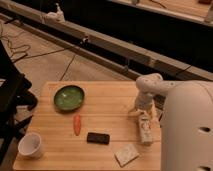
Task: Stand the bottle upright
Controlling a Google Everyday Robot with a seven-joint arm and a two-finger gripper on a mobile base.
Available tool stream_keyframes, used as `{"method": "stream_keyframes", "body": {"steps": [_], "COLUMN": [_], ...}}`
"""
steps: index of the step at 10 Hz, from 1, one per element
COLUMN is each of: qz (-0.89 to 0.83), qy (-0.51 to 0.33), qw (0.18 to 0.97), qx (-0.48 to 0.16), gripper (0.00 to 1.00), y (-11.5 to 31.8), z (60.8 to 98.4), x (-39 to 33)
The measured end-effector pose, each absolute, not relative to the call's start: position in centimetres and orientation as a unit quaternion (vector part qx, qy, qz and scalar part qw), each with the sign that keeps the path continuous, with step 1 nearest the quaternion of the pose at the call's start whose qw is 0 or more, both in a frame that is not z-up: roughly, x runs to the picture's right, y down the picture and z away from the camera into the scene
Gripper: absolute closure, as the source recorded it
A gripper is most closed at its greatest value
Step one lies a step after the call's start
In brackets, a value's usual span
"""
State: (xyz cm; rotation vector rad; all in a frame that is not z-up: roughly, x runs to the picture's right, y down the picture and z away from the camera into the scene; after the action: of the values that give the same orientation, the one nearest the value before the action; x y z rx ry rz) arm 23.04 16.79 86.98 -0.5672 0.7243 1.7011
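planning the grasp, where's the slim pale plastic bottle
The bottle lies at the camera view's right on the wooden table, between the gripper and the pale block.

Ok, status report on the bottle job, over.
Claw open, low at right side of table. Bottle lying flat right by it, not yet upright. Sponge block and phone nearby, not blocking.

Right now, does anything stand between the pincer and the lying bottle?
Nothing visible does. The pincer hangs right at the far end of the bottle, which lies on its side near the right edge of the table. The pale block and black phone lie off to its near-left, out of the way.
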Motion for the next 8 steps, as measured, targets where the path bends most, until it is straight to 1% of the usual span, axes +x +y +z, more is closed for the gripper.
{"method": "stream_keyframes", "body": {"steps": [4, 8], "qz": [0.736, 0.769], "qy": [0.317, 0.285], "qw": [0.554, 0.519], "qx": [-0.227, -0.243], "gripper": [0.20, 0.20], "y": [16.6, 15.3], "z": [87.6, 87.1], "x": [24.7, 24.6]}}
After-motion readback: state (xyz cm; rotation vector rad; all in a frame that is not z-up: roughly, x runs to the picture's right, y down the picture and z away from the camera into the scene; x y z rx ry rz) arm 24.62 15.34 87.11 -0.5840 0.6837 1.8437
